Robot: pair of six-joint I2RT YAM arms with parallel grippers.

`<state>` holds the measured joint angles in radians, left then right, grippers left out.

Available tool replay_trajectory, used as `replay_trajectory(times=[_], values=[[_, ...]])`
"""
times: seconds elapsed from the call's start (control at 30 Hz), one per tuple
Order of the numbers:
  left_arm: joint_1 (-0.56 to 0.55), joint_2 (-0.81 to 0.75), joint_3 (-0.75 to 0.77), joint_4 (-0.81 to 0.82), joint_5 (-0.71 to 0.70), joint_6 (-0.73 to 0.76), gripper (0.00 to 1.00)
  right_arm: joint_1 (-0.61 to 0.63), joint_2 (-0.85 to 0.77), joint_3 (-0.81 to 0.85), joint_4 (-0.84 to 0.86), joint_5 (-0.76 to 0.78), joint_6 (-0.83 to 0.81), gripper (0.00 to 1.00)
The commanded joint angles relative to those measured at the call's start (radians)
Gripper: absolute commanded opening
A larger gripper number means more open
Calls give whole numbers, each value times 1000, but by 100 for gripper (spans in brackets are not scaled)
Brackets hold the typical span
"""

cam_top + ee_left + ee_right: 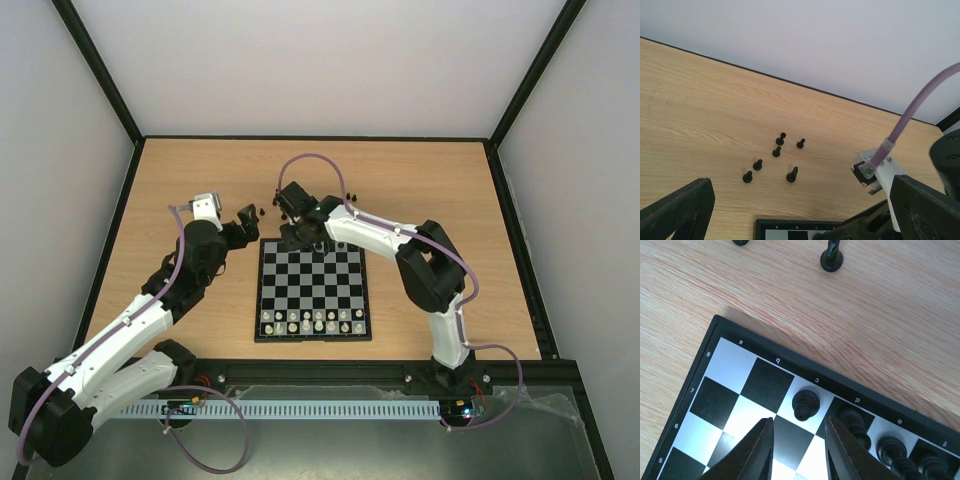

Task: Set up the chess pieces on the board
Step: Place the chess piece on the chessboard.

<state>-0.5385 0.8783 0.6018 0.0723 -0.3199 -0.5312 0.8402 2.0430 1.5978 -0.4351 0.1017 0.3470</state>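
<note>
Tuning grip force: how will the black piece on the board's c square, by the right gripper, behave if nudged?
The black piece stands upright on a small round base, so a sideways nudge probably tips it. Tiny beside the right gripper, it is likely very light.

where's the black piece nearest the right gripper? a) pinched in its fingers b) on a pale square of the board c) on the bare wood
b: the black piece stands on a pale square of the board, just beyond the right gripper, which is not touching it.
</note>
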Motion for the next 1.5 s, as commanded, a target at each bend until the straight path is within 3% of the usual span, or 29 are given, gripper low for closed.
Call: replay_trajectory(times=[0.0,0.47,0.67,1.03,1.27,1.3,1.47], values=[[0,-6,-8,3,-18,-1,99,11,-86,-46,9,15,6,32],[1,13,-11,11,-15,-1,99,10,-229,-159,118,76,21,44],[0,22,-11,14,-12,1,99,10,-248,-183,146,91,29,56],[0,28,-12,20,7,-6,99,11,-286,-215,177,111,29,61],[0,30,-16,28,17,-7,99,10,-316,-236,205,118,29,85],[0,34,-17,31,19,-7,99,10,-320,-241,210,124,29,100],[2,63,-14,39,27,-11,99,9,-346,-262,223,160,24,99]])
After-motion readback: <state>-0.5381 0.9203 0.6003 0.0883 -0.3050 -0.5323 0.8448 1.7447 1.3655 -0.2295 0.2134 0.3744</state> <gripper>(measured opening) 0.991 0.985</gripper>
